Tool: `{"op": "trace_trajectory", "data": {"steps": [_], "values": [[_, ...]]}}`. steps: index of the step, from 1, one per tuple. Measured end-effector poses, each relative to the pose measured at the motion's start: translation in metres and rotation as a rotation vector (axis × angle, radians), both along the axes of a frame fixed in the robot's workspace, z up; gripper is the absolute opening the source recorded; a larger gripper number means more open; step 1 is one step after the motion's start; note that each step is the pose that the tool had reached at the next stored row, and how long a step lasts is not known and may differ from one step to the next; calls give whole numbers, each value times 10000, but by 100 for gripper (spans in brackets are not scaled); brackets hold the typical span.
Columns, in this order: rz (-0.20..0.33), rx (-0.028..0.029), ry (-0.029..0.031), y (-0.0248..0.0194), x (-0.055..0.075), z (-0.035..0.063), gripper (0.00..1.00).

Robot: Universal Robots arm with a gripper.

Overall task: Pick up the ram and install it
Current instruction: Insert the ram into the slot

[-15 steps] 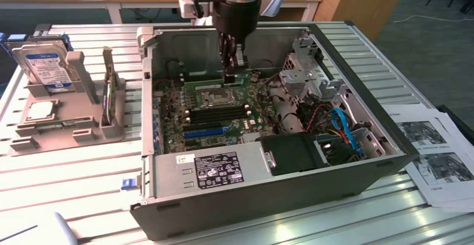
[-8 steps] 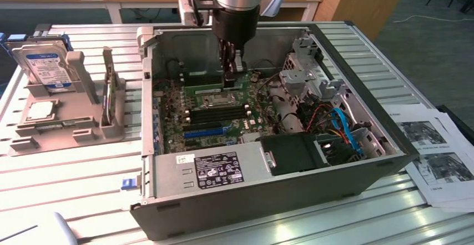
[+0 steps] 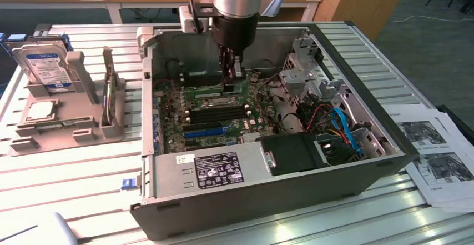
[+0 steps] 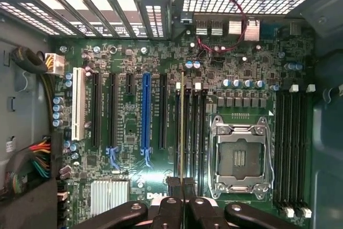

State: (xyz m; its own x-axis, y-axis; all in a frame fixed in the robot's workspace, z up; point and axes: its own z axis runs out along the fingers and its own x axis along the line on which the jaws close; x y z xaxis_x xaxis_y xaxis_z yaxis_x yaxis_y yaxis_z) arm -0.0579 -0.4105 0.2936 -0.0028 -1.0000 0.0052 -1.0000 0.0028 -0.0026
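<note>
My gripper (image 3: 228,78) reaches down into the open computer case (image 3: 385,145), just above the motherboard (image 3: 222,117). In the wrist view the gripper (image 4: 182,186) is shut on the ram (image 4: 182,127), which shows edge-on as a thin upright strip. The ram hangs over the bank of black memory slots (image 4: 194,132) between the expansion slots and the CPU socket (image 4: 238,156). It lines up along the slots. Whether it touches or sits in a slot I cannot tell.
A silver hard drive (image 3: 46,67) stands in a grey holder (image 3: 66,123) at the exterior view's left. A blue expansion slot (image 4: 146,111), a second memory slot bank (image 4: 292,143), bundled cables (image 3: 341,125), the power supply (image 3: 215,170) and papers (image 3: 437,156) surround the work area.
</note>
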Motion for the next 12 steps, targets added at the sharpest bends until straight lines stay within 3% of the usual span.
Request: {"op": "trace_trajectory", "data": {"steps": [12], "values": [[-41,0,0,-2,0,-125,11]]}}
